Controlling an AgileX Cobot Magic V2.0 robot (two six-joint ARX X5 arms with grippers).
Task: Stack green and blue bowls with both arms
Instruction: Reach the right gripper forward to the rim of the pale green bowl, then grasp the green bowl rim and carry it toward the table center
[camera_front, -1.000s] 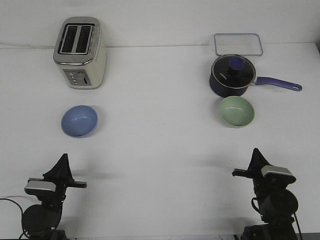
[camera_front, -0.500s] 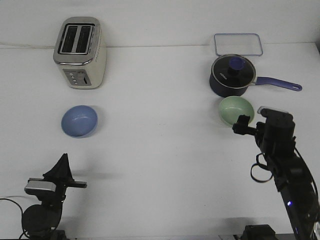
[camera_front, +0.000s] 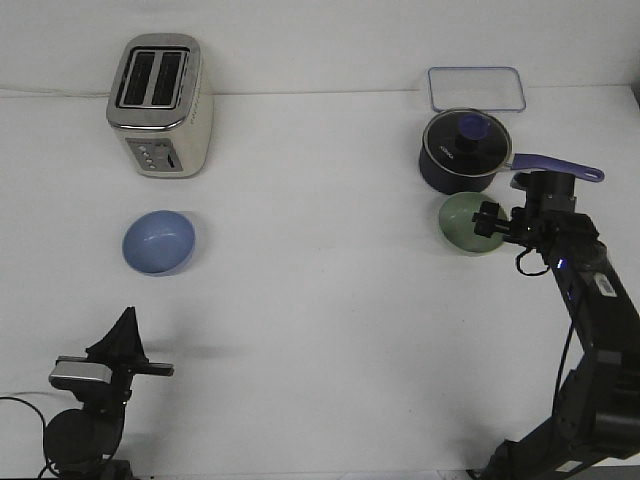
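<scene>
right gripper (camera_front: 487, 221) over green bowl (camera_front: 462, 222) rim, grip unclear | saucepan (camera_front: 462, 152) just behind | left gripper (camera_front: 125, 328) unclear

Smooth matte white tabletop (camera_front: 320, 300). The blue bowl (camera_front: 158, 242) and green bowl (camera_front: 462, 222) look glossy and smooth. The toaster (camera_front: 160, 105) has a shiny metal top and glossy cream sides. The saucepan (camera_front: 465, 152) is dark and glossy under a clear lid. The right end effector (camera_front: 490, 222) is matte black.

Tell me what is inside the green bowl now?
The green bowl shows only its bare inner surface on its left part. The right gripper covers its right part, so anything there cannot be seen.
</scene>
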